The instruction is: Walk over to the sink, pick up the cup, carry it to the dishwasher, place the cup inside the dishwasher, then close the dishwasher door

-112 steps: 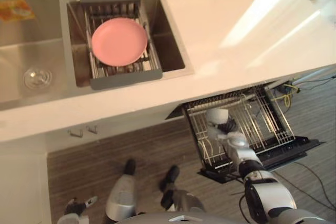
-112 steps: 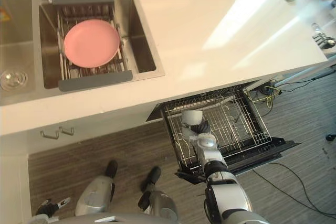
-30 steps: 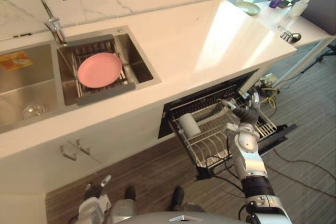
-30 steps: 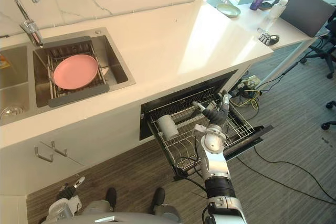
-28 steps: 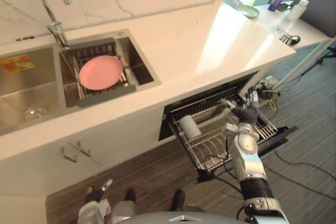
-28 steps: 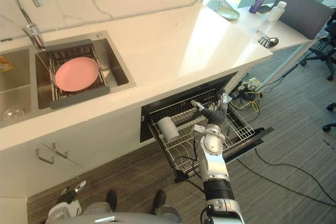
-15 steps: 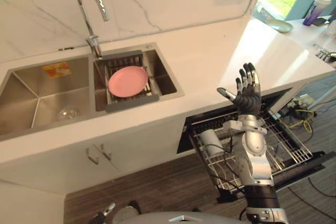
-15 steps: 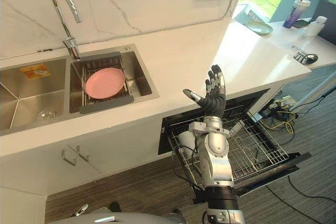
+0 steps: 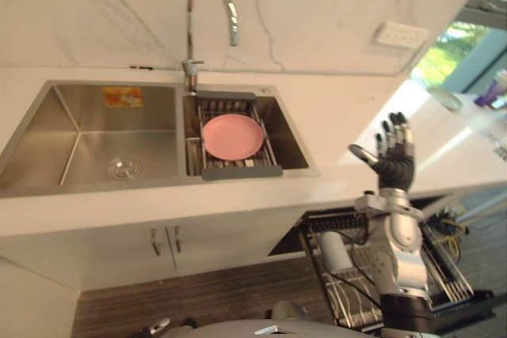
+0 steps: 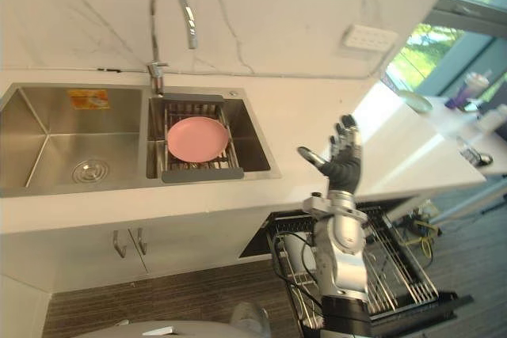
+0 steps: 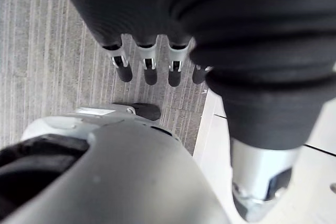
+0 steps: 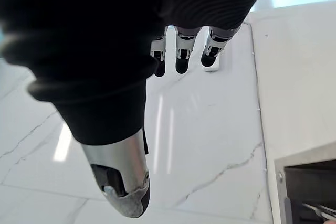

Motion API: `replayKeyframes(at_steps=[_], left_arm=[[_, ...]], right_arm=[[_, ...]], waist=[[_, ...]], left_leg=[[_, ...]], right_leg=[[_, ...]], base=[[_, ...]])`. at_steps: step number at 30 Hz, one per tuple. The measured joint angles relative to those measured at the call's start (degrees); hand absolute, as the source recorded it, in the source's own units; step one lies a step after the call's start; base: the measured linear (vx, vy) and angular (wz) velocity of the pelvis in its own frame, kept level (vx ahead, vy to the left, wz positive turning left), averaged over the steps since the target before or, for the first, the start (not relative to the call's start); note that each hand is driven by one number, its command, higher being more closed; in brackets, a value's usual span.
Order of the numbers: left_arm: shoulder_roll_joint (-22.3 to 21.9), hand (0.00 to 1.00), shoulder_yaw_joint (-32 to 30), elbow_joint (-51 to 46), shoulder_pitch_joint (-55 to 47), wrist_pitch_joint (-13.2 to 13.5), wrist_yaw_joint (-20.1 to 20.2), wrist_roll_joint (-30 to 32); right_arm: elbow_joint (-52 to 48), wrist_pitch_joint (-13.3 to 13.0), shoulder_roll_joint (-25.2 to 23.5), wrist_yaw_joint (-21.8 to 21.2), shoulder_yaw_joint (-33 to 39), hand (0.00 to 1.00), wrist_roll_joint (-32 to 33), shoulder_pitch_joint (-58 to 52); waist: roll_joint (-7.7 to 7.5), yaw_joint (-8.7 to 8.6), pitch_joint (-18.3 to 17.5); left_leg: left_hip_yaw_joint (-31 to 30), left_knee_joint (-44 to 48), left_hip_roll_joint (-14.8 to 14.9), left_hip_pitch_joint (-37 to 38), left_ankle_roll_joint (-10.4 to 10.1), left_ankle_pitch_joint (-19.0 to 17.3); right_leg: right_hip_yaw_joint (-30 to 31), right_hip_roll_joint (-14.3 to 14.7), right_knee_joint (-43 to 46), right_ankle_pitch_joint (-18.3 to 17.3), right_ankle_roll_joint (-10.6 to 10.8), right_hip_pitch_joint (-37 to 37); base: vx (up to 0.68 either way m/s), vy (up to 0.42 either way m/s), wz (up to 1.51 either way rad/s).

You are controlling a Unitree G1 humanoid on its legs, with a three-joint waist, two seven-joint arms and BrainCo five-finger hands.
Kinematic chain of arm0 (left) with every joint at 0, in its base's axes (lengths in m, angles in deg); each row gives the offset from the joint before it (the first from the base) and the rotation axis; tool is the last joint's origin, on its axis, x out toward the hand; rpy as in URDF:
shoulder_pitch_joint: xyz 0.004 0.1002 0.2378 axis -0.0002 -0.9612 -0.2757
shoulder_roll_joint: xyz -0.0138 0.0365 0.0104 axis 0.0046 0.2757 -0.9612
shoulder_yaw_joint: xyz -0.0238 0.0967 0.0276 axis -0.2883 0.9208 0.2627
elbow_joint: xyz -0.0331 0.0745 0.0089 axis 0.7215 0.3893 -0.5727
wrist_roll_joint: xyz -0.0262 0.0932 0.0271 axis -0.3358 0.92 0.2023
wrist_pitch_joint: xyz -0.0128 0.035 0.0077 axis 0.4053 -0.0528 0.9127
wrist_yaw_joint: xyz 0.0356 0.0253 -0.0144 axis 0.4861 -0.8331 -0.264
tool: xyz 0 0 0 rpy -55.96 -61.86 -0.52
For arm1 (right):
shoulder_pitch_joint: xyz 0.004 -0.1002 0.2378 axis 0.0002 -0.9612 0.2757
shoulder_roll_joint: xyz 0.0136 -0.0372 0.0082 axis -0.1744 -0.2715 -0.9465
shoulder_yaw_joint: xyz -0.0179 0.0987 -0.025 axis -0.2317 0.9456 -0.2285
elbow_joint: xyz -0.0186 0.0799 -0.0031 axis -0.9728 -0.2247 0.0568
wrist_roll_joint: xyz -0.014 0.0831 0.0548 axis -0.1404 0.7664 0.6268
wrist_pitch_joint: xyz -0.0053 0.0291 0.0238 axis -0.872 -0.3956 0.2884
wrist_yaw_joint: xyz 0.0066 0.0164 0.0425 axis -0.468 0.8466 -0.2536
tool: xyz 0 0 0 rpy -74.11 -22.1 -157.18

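Right robot hand point(image 9: 394, 168) raised, fingers spread, empty. Cup point(image 9: 335, 252) lies in dishwasher rack point(image 10: 396, 271), at the hand's 7 o'clock. Left robot hand point(image 11: 157, 14) hangs, fingers straight.

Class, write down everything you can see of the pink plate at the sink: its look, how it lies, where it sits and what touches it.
The pink plate is round, plain and evenly coloured, with nothing on it. Its material cannot be told. It lies flat, face up, on a wire rack with grey end bars, which spans the right basin of the steel sink. It sits just in front of the tap. Only the rack touches it.
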Motion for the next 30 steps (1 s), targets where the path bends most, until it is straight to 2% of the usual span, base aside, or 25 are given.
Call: replayKeyframes(at_steps=[1, 2, 3, 4, 6, 8, 11, 17, 21, 23, 24, 25, 27, 28, 29, 30], left_arm=[[0.0, 0.0, 0.0, 0.7, 0.1, -0.3, 0.0, 0.0], [0.0, 0.0, -0.2, 1.3, -0.1, -0.6, -0.1, 0.0], [0.3, 0.0, -0.9, 1.3, -0.6, -0.6, -0.2, 0.1], [0.1, 0.0, -2.3, 1.3, -0.6, -0.6, -0.5, 0.2], [-2.0, 0.0, -2.9, -0.1, -1.3, -0.5, -0.4, 0.6], [-3.0, 0.0, -5.0, -0.2, -1.1, -0.5, -0.4, 0.7], [-3.1, 0.0, -5.9, -1.2, -1.8, -0.4, -0.3, 0.7], [-3.2, 0.0, -5.9, -1.2, -2.1, -0.4, -1.1, 0.7], [-2.5, 0.0, -5.9, -1.1, -2.4, -0.3, -1.4, 0.4], [-2.8, 0.0, -6.0, -1.1, -2.6, 0.1, -2.3, -0.1], [-3.8, 0.0, -6.6, -0.9, -3.1, 0.6, -2.5, -0.6], [-4.1, 0.0, -7.0, -0.6, -3.5, 0.7, -2.4, -1.2], [-3.8, 0.0, -7.6, -1.2, -2.8, 1.0, -0.8, -3.1], [-3.9, 0.0, -7.5, -1.0, -2.9, 1.0, -0.2, -3.3], [-4.2, 0.0, -7.3, -1.0, -3.0, 1.0, 0.1, -3.3], [-5.0, 0.0, -6.9, -1.2, -3.0, 1.2, 0.3, -3.3]], right_arm=[[-0.3, 0.0, 0.0, 0.0, 0.8, 0.0, 1.0, -0.5], [-0.6, -0.1, -0.1, 0.1, 1.5, 0.0, 2.3, -1.6], [-2.4, -0.2, -1.2, 0.0, 2.1, 0.0, 3.8, -3.4], [-3.9, -0.4, -2.2, 0.0, 2.5, 0.0, 4.6, -4.4], [-6.6, -0.8, -4.1, 0.0, 2.5, 0.0, 5.4, -5.2], [-6.7, -1.1, -4.9, 0.2, 2.7, 0.0, 5.4, -5.1], [-6.6, -1.4, -6.3, 1.1, 2.9, 0.0, 5.8, -4.9], [-6.1, -2.0, -6.3, 0.9, 2.4, 0.0, 6.5, -4.9], [-3.4, -2.6, -5.9, -0.6, 2.5, 0.0, 8.4, -4.7], [-1.1, -3.1, -5.8, -1.0, 2.6, 0.0, 8.6, -4.9], [-1.0, -3.1, -5.9, -1.1, 2.0, 0.0, 8.4, -5.1], [-1.1, -3.2, -5.9, -1.1, 1.8, 0.0, 8.3, -5.0], [0.0, -3.7, -5.9, -1.0, 1.1, 0.0, 8.4, -4.7], [1.3, -4.0, -5.9, -1.0, 0.6, 0.0, 8.4, -4.0], [1.7, -4.1, -5.9, -1.1, 0.6, 0.0, 8.4, -3.7], [1.9, -4.2, -5.5, -1.0, 0.7, 0.0, 8.4, -3.5]], waist=[[0.09, -0.39, 0.1], [-0.11, -0.88, 0.1], [-1.58, -1.12, -0.1], [-2.04, -0.9, -0.4], [0.64, -0.51, -0.8], [1.65, -0.53, -0.7], [1.42, -0.41, -0.4], [1.9, -0.43, 0.1], [0.84, -0.29, -0.4], [1.47, -0.24, -0.4], [2.97, 0.6, -0.5], [3.12, 0.84, -0.6], [2.54, 1.92, 0.0], [2.34, 2.52, 0.3], [2.83, 2.53, 0.3], [4.4, 2.38, 0.0]], left_leg=[[-0.5, 0.2, -0.1, 0.5, -0.1, -0.3], [-0.9, 1.3, -0.5, 1.1, -0.7, -0.7], [-1.4, 2.8, -2.1, 2.0, -1.2, -2.4], [-1.4, 3.9, -2.7, 2.6, -1.4, -3.7], [-0.1, 5.6, -0.5, 1.5, -2.5, -5.8], [0.5, 5.4, 0.4, 1.1, -3.1, -6.7], [0.9, 5.1, 1.0, 2.3, -3.7, -7.3], [0.7, 5.1, 1.5, 3.9, -3.8, -7.5], [0.2, 5.3, 1.6, 3.7, -4.4, -7.8], [-0.5, 9.1, 3.2, 1.8, -5.0, -9.9], [-0.1, 14.0, 5.6, 0.2, -5.5, -12.2], [0.2, 18.2, 6.3, -1.1, -6.4, -12.9], [1.6, 34.3, 8.0, -9.1, -5.7, -12.6], [2.7, 31.8, 8.0, -9.9, -5.7, -12.6], [2.9, 29.1, 8.1, -9.7, -5.8, -12.4], [2.9, 21.8, 8.2, -9.3, -6.2, -9.7]], right_leg=[[1.2, 1.1, -1.1, 0.2, 0.1, -0.5], [3.5, 2.8, -4.1, 3.2, 0.8, -0.7], [4.9, 2.7, -6.9, 12.8, 1.0, -0.6], [4.1, 2.1, -6.6, 12.8, 0.5, -0.1], [4.2, 3.6, -10.9, 12.6, 0.5, 1.9], [4.2, 4.5, -14.8, 12.6, 0.5, 3.3], [4.2, 5.2, -18.5, 11.6, 0.1, 6.4], [4.2, 5.6, -16.3, 11.2, -0.1, 6.8], [3.7, 5.8, -21.4, 9.3, -1.9, 9.6], [2.5, 6.8, -20.8, 7.6, -2.1, 9.6], [1.3, 8.3, -20.5, 6.4, -3.1, 10.5], [1.0, 8.6, -20.6, 6.0, -3.3, 10.6], [0.9, 8.2, -22.1, 5.8, -4.1, 12.9], [0.9, 7.3, -22.4, 6.0, -4.4, 13.9], [0.7, 6.9, -22.6, 5.8, -4.0, 14.4], [0.3, 6.7, -22.8, 5.4, -3.5, 14.9]], base=[[0.18, -0.063, 0.72], [0.19, -0.071, 0.65], [0.25, -0.119, 0.58], [0.28, -0.115, 0.27], [0.24, -0.065, -0.03], [0.13, -0.041, -0.06], [0.08, -0.048, -0.02], [-0.02, -0.011, 0.0], [0.01, -0.047, 0.05], [0.05, -0.12, 0.22], [0.09, -0.119, 0.1], [0.08, -0.078, 0.14], [0.08, -0.072, 0.13], [0.11, -0.065, -0.01], [0.11, 0.016, -0.01], [0.09, 0.058, 0.05]])
